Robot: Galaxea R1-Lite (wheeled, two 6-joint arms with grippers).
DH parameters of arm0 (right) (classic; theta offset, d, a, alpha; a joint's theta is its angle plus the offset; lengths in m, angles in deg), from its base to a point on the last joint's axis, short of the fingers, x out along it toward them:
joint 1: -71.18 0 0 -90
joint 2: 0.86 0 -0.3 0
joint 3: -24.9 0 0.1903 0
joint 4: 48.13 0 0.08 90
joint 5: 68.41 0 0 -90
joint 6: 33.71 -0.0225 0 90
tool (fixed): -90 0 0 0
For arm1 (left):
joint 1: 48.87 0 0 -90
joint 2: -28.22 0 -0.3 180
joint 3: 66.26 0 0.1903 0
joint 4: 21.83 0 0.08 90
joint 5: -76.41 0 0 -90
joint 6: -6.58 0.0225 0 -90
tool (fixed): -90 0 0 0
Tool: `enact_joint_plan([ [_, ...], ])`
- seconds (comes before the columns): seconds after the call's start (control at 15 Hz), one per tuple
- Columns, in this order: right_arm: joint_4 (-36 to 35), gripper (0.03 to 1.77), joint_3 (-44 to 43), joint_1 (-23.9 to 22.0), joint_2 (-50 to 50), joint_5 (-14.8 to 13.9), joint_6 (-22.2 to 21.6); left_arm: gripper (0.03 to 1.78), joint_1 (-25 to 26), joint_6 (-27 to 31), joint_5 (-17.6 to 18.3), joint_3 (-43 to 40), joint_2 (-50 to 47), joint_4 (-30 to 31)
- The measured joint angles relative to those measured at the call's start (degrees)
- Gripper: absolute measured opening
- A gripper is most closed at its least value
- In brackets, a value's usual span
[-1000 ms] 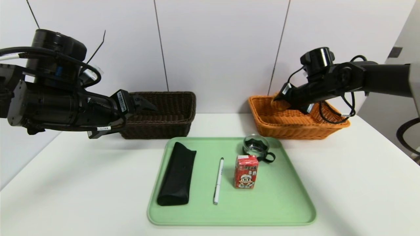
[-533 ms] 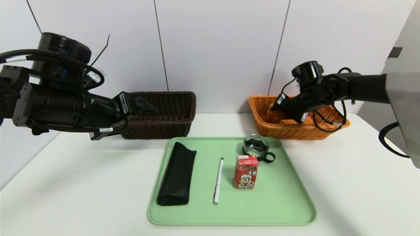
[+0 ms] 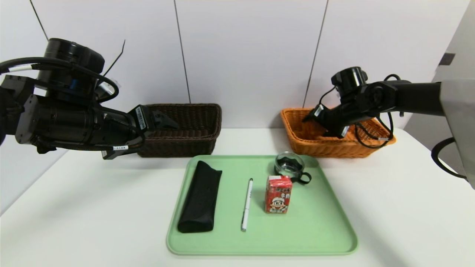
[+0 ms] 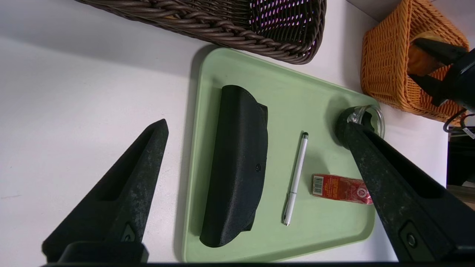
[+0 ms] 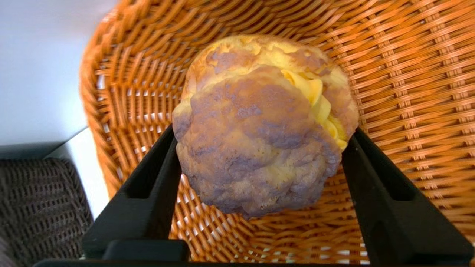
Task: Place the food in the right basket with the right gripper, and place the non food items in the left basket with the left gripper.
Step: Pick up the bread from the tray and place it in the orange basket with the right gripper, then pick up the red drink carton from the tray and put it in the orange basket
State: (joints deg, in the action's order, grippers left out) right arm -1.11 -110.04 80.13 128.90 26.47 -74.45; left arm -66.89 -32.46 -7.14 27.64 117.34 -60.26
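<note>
Right pincer (image 5: 259, 148) slants into orange basket (image 5: 408, 74), flanking bun (image 5: 259, 126).

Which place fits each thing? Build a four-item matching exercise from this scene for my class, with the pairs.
1 round golden-brown crusty bun
2 long black fabric pouch
3 small red drink carton
4 small clear glass cup

A behind the carton
B inside orange wicker basket, at right gripper
C left side of green tray
D just right of slim white pen

Pairs: 1-B, 2-C, 3-D, 4-A

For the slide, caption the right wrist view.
Right gripper brackets the bun inside the orange basket.
</note>
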Motion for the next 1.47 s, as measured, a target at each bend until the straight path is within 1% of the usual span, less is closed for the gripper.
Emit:
enact_joint_plan([
  [0.33, 0.46, 1.52, 0.02, 0.11, -2.16, -0.52, 0.8, 1.69, -0.02, 0.07, 0.02, 0.02, -0.09, -0.02],
  [0.47, 0.49, 1.56, 0.05, 0.06, -3.06, 0.07, 0.26, 1.69, 0.0, 0.11, 0.02, 0.05, -0.15, -0.04],
  [0.6, 0.46, 1.6, 0.05, 0.69, -4.74, 0.18, -0.21, 1.69, -0.02, 0.18, 0.02, -0.04, -0.22, -0.12],
  [0.73, 0.96, 1.62, 0.0, 2.29, -7.14, 0.09, -0.44, 1.69, -0.04, 0.18, 0.02, -0.13, -0.26, -0.09],
  [0.93, 7.49, 1.65, 0.0, 5.51, -11.89, -0.09, -1.26, 1.69, -0.26, 0.11, 0.09, -0.59, -0.44, -0.11],
  [1.07, 11.26, 1.66, 0.05, 8.28, -15.49, 0.0, -3.96, 1.69, -0.33, 0.1, 0.09, -1.02, -0.8, -0.06],
  [1.33, 12.7, 1.68, 0.35, 15.14, -22.25, 0.27, -11.11, 1.69, -1.22, 0.16, 0.11, -2.6, -2.32, -0.02],
  [1.47, 12.81, 1.69, 0.38, 17.35, -24.65, -0.02, -17.3, 1.69, -1.77, 0.13, 0.09, -3.73, -3.39, 0.05],
])
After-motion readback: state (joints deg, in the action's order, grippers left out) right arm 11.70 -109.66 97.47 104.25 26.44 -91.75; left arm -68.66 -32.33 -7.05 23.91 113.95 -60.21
